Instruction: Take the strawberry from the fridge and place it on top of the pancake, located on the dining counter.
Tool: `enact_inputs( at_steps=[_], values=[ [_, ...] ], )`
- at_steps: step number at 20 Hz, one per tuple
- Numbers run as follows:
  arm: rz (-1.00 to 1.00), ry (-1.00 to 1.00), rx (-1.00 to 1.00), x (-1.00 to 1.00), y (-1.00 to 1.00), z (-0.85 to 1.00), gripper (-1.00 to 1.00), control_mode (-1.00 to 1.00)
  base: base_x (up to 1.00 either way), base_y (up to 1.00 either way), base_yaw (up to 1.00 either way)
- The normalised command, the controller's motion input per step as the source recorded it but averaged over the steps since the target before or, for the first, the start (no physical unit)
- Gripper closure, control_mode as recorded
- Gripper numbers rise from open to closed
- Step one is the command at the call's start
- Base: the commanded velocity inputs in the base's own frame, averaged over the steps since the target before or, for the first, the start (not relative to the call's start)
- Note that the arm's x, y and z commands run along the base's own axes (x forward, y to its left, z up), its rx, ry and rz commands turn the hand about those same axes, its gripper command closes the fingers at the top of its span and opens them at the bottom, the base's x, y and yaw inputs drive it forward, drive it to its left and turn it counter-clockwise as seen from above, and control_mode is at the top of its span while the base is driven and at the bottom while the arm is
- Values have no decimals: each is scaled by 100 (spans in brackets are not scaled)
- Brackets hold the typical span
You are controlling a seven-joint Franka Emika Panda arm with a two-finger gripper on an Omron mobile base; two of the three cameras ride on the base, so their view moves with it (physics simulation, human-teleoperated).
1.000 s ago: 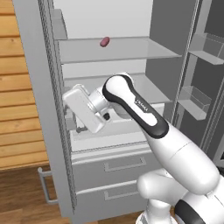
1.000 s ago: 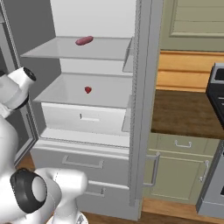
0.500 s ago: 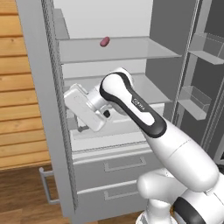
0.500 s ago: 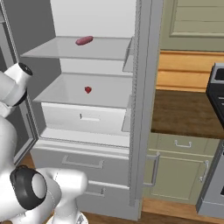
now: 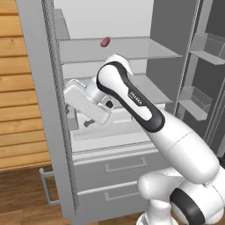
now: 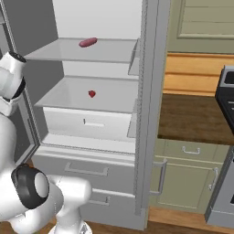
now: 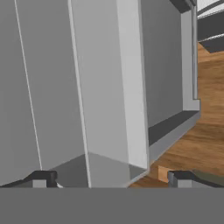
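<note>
The fridge [image 5: 39, 88] stands open, its white shelves showing. The strawberry [image 6: 92, 93], a tiny red berry, lies on the middle shelf [image 6: 68, 98] towards the back. My gripper [image 5: 81, 121] hangs at the left front of that shelf, close to the fridge's open left door and pointing down and left. In the hand view my gripper [image 7: 111, 177] is open, with nothing between its fingertips [image 7: 43, 178], and it faces the fridge's grey door [image 7: 105, 78] and the wooden floor. My arm hides the strawberry in the left base view. The pancake and the dining counter are out of view.
A pinkish oval lump [image 6: 87, 42] lies on the upper shelf. A white drawer [image 6: 93, 123] sits under the middle shelf, above two grey drawers [image 5: 127, 165]. Door bins [image 5: 197, 101] hang on the right. A brown counter [image 6: 196, 119] and stove [image 6: 226, 100] adjoin the fridge.
My arm's upper joint has shifted a little up and to the left. The hand stays by the open left door, still open. The strawberry has not moved.
</note>
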Motion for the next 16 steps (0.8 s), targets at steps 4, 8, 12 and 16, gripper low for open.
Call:
enact_inputs(
  at_steps=[4,8,12,16],
  values=[
    [0,0,0,9,-35,7,-100,-100,0,0,0],
    [0,0,0,-1,-38,0,-100,-100,0,0,0],
    [-6,-18,3,-31,-60,0,-100,-100,0,0,0],
    [-5,-16,-4,-28,-82,0,-100,-100,0,0,0]
  ],
)
